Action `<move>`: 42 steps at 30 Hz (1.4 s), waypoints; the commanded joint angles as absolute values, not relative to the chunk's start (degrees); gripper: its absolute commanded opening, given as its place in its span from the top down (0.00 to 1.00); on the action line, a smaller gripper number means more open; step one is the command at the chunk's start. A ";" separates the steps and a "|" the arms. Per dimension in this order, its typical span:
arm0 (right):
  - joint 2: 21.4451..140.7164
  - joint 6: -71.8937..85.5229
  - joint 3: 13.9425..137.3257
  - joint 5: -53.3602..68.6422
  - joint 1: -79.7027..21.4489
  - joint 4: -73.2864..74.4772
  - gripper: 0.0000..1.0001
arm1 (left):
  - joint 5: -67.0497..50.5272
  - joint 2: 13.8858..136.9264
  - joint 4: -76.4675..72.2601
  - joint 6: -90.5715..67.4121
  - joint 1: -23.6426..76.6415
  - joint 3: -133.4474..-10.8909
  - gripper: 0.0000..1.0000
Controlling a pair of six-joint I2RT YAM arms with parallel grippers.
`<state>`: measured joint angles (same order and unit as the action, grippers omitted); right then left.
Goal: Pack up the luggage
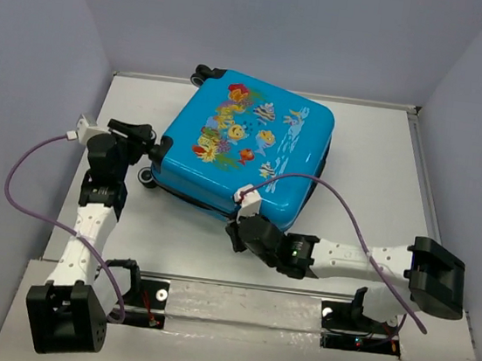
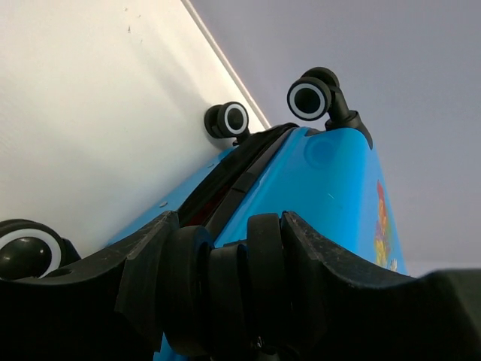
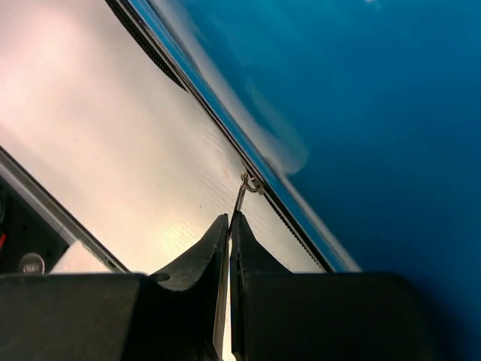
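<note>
Right gripper fills the bottom of its own wrist view. Fingers are clenched flat together, nipping the thin metal zip pull. The pull runs up from the fingertips to the zip line along the suitcase edge, just under a shiny trim strip. Blue shell is right of the zip, white table left of it. From above, this gripper sits at the suitcase's near edge, roughly mid-length, with the arm reaching in low from the right.

Left gripper: jaws part-way apart, clamped around the near top wheel, a black twin roller with a finger against each side. Near bottom wheel is just left of the fingers, down at table level. Far bottom wheel and far top wheel, black with white rings, show beyond at the other corner of the same end. The dark seam between the two shells runs from the fingers toward them.

Suitcase is closed, lying flat on the table, fish-and-coral face up. It sits far-middle on the table, skewed a bit, wheel end pointing left. The far wheel corner is close to the back wall. Both grippers are on it: left at the near wheel corner, right on the near long edge.

Purple cables loop off each wrist. In the overhead view the right one arcs across the suitcase's near right corner.
</note>
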<state>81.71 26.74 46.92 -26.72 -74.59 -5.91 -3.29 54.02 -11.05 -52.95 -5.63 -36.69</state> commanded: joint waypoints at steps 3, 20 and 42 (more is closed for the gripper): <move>78.58 24.88 48.35 -16.27 -67.34 -14.94 0.93 | -13.63 47.73 -14.15 -46.58 3.05 -27.87 0.94; 68.72 24.43 41.14 3.79 -47.61 -13.61 0.93 | 6.40 43.41 -18.80 -55.11 36.64 -21.18 0.94; 65.41 28.74 34.12 -16.87 -61.90 -8.89 0.93 | 9.41 46.15 -16.52 -49.74 35.34 -29.54 0.94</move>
<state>73.60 26.46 41.30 -10.79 -70.32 -13.85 6.90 49.17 -18.90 -54.19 37.19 -31.42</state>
